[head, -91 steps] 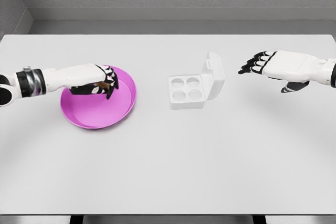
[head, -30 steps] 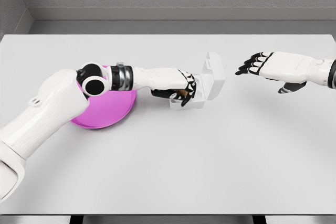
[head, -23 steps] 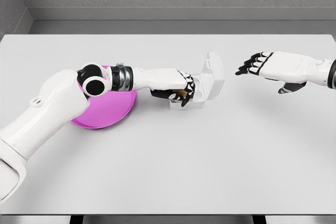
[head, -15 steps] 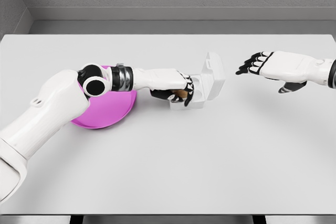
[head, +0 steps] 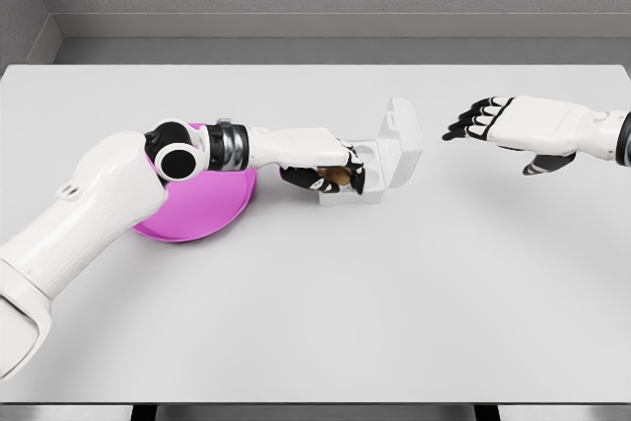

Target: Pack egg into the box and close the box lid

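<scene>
Head view: the left arm reaches from the lower left across the magenta plate (head: 187, 222), elbow raised over its left rim, forearm level and pointing right. The left hand (head: 325, 167) sits palm-down over the near-left part of the white egg box (head: 373, 173), fingers (head: 353, 176) curled around the brown egg (head: 336, 176), which peeks out beneath them just above the box's front-left cups. The box lid (head: 402, 133) stands upright, just beyond the fingertips on their right. The right hand (head: 493, 122) hovers above the white table (head: 394, 293), well apart from the lid, palm down with fingers (head: 463, 129) spread loosely and holding nothing, pointing left toward the box.

Compared with half a second ago, the left hand has barely shifted: the fingers look slightly more open, showing more of the egg, still at the box's near-left corner. Three seconds ago that hand was over the plate. The right arm has kept its pose throughout.
</scene>
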`<state>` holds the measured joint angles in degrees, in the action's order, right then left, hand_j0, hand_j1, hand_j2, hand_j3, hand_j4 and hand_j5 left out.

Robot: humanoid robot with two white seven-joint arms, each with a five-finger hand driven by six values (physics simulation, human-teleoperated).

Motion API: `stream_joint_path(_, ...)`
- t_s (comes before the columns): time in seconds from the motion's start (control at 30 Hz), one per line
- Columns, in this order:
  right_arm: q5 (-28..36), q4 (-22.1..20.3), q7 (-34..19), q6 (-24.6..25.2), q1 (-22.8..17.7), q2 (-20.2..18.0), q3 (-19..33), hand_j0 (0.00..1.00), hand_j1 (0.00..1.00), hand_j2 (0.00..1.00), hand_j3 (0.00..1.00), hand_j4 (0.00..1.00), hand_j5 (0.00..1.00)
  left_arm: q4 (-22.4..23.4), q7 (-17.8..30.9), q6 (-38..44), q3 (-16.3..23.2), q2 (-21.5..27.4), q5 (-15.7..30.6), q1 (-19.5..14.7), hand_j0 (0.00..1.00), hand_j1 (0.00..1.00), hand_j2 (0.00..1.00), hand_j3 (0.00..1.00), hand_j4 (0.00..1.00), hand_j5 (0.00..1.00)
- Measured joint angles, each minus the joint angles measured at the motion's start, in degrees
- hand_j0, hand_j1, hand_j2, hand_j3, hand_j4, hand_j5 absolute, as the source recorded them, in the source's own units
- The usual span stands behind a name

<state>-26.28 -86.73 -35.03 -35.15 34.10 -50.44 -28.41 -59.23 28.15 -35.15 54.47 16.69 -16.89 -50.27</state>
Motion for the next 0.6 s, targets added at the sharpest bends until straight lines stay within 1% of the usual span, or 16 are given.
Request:
stream_joint_path(0.03,0.0,0.0,0.0,0.0,0.0,0.0,0.0,1.00,1.00,1.00,1.00,1.00,1.00,0.0,0.0,0.0,0.0,0.0,0.0,0.0,0.68,0.68,0.68,0.68,0.68,0.68)
stream_joint_path(0.2,0.0,0.0,0.0,0.0,0.0,0.0,0.0,1.00,1.00,1.00,1.00,1.00,1.00,0.0,0.0,0.0,0.0,-0.1,0.3,-0.1,0.81,0.81,0.81,0.81,0.81,0.81)
stream_joint_path(0.47,0.0,-0.3,0.0,0.0,0.0,0.0,0.0,1.00,1.00,1.00,1.00,1.00,1.00,0.0,-0.3,0.0,-0.2,-0.1,1.0,-0.2,0.95,0.95,0.95,0.95,0.95,0.95)
stream_joint_path(0.6,0.0,-0.4,0.0,0.0,0.0,0.0,0.0,1.00,1.00,1.00,1.00,1.00,1.00,-0.1,-0.3,0.0,-0.2,-0.2,1.7,-0.4,0.99,0.99,0.99,0.99,0.99,0.99)
